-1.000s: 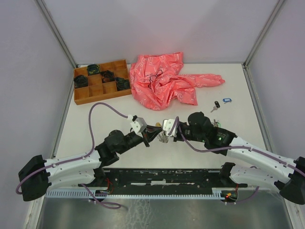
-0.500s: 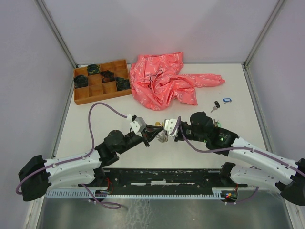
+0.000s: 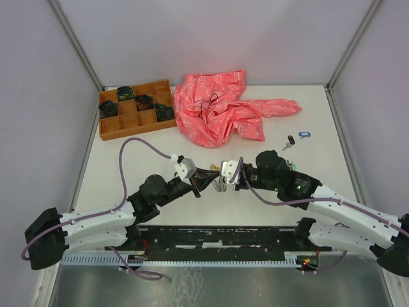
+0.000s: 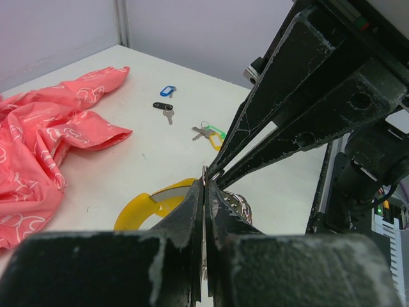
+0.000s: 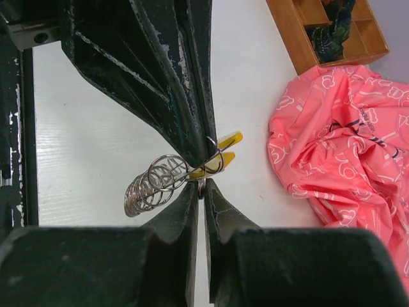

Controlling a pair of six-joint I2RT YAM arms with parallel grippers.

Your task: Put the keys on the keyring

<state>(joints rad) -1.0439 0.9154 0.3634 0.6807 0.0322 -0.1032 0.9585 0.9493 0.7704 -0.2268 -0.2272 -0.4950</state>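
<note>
The keyring (image 5: 153, 182) is a silvery wire coil with a yellow plastic piece (image 5: 220, 148), held well above the table between both arms (image 3: 219, 184). My left gripper (image 4: 204, 176) is shut on a thin wire loop at the coil's end. My right gripper (image 5: 202, 185) is shut on a thin metal bit at the same end, its tips touching the left tips. The yellow piece (image 4: 150, 204) hangs below. A blue-tagged key (image 3: 304, 134), a black-tagged key (image 3: 291, 140) and a green and yellow tagged pair (image 4: 211, 133) lie loose on the table.
A crumpled pink cloth (image 3: 217, 112) lies at the back centre. A wooden compartment tray (image 3: 108, 131) with dark coiled bundles (image 3: 124, 93) stands at the back left. The loose keys lie right of the cloth, beyond my right arm.
Both grippers stay shut together on the keyring. The right gripper has risen slightly.
</note>
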